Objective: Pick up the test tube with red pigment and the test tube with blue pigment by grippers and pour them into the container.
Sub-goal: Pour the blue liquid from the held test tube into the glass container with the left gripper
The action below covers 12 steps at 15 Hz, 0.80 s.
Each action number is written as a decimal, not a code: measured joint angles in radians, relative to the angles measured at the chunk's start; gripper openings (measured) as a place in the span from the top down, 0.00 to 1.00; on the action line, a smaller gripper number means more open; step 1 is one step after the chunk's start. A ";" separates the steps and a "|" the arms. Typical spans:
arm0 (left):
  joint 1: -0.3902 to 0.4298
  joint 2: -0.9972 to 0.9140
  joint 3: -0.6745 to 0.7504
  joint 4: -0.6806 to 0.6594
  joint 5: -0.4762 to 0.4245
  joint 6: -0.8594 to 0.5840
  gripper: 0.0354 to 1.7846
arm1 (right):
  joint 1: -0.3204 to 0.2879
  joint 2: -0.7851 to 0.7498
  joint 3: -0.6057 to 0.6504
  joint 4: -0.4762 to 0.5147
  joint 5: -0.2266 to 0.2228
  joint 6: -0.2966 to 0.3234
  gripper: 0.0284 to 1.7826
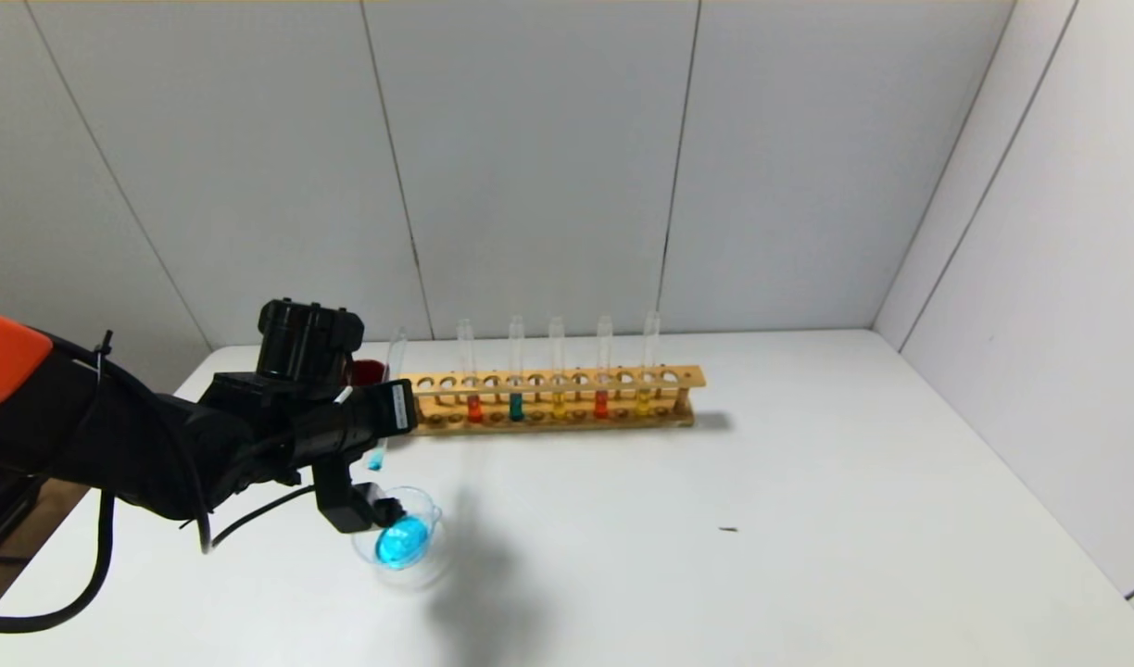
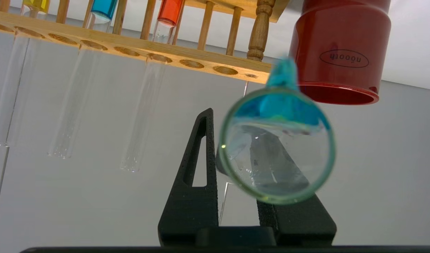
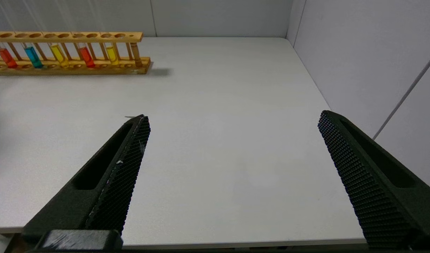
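Note:
My left gripper (image 1: pixel 386 417) is shut on a test tube with blue pigment (image 1: pixel 396 357), held nearly upright above the table with a little blue liquid at its low end. In the left wrist view the tube's open mouth (image 2: pixel 276 146) faces the camera between the black fingers (image 2: pixel 197 168). The container (image 1: pixel 428 505), a shallow glass dish, sits just below and in front and holds blue liquid. Two test tubes with red pigment (image 1: pixel 474 408) (image 1: pixel 601 403) and a teal one (image 1: pixel 516 406) stand in the wooden rack (image 1: pixel 678 377). My right gripper (image 3: pixel 232 119) is open and empty over bare table.
The rack also holds two yellow-liquid tubes (image 1: pixel 558 403). A dark red cup (image 1: pixel 368 372) stands behind my left gripper at the rack's left end. A small dark speck (image 1: pixel 728 529) lies on the white table. Grey walls close the back and right sides.

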 joint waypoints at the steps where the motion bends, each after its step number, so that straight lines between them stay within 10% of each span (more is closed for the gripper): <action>1: 0.000 -0.002 0.000 0.001 0.000 -0.007 0.82 | 0.000 0.000 0.000 0.000 0.000 0.000 0.02; 5: 0.039 -0.033 0.011 0.047 -0.007 -0.130 0.82 | 0.000 0.000 0.000 0.000 0.000 0.000 0.02; 12: 0.136 -0.186 0.022 0.365 -0.150 -0.788 0.82 | 0.000 0.000 0.000 0.000 0.000 0.000 0.02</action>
